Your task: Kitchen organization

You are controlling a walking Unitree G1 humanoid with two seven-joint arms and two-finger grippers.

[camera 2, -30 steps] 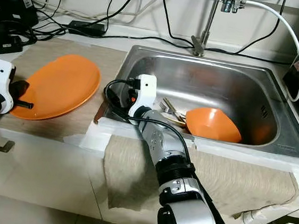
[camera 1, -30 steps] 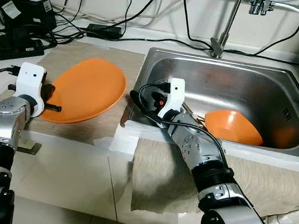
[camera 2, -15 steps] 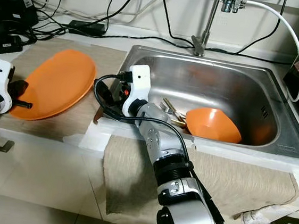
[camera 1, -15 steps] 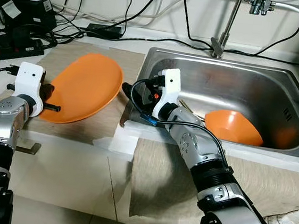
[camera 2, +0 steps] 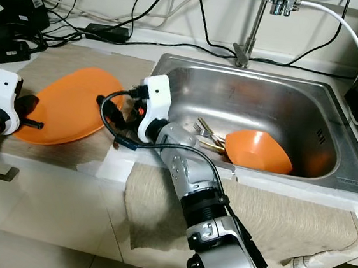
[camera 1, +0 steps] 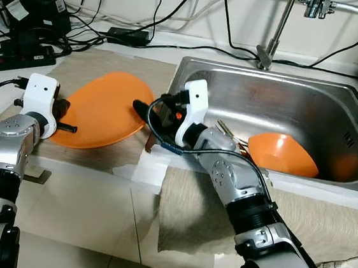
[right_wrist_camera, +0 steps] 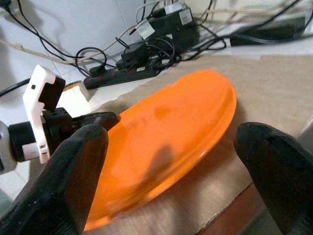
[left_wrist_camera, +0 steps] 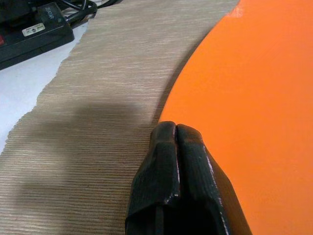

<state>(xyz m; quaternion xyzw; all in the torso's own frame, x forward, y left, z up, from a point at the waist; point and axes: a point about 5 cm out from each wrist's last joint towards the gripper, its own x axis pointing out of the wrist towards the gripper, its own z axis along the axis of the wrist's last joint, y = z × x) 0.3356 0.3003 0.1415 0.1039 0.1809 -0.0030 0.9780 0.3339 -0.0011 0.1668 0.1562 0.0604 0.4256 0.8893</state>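
The plate point(camera 1: 102, 109), tilted left of the sink point(camera 1: 310, 103), was next to the left gripper point(camera 1: 65, 117); the right gripper point(camera 1: 148, 108) was spread beside it.

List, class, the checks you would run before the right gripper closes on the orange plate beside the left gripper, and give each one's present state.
1. Left gripper pinching the plate rim: no, fingers shut beside its edge.
2. Right gripper open: ok, fingers spread wide.
3. Right gripper lined up with the plate's near edge: ok, rim sits between its fingers in the wrist view.
4. Right fingers touching the plate: cannot tell.
5. Plate lifted off the mat: ok, tilted, right side raised.
6. Bowl and cutlery in the sink out of the way: ok.
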